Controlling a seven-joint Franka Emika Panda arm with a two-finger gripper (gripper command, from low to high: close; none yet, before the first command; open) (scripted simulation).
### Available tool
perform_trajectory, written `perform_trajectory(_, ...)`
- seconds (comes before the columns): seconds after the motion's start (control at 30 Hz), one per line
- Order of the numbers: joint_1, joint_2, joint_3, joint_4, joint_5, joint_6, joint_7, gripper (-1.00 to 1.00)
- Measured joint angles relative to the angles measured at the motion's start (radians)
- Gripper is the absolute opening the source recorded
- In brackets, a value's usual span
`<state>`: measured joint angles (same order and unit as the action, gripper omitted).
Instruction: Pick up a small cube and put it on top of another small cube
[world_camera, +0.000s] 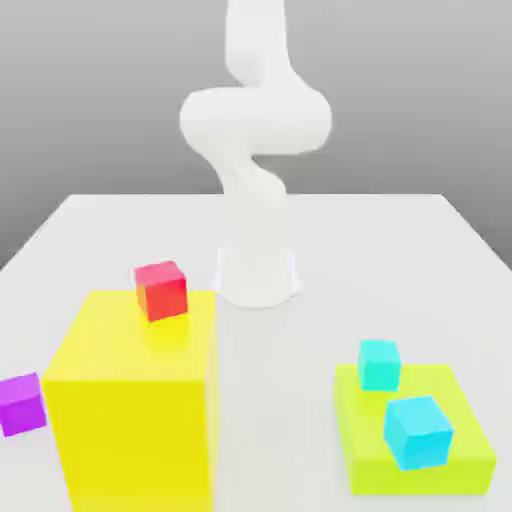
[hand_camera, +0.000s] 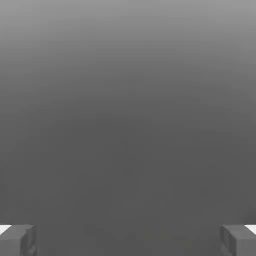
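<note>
Big yellow block (world_camera: 135, 400) foremost, a red cube (world_camera: 161, 290) on its top; the small purple cube (world_camera: 21, 404) sits on the white desk (world_camera: 400, 240) beside it — ungrasped. Hand (hand_camera: 128, 240) spread wide, holding nothing — pointed at empty grey, so approach is judged not begun

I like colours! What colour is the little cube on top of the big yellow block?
Red, best in the exterior view.
</note>
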<state>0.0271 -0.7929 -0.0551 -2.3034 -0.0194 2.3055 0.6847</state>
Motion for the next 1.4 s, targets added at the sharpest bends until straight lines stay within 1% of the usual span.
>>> perform_trajectory(0.63,0.208,0.074,-0.417,-0.028,-0.144,0.050,-0.879,0.00)
perform_trajectory(1.4,0.526,0.180,-0.962,-0.065,-0.348,0.120,-1.909,0.00)
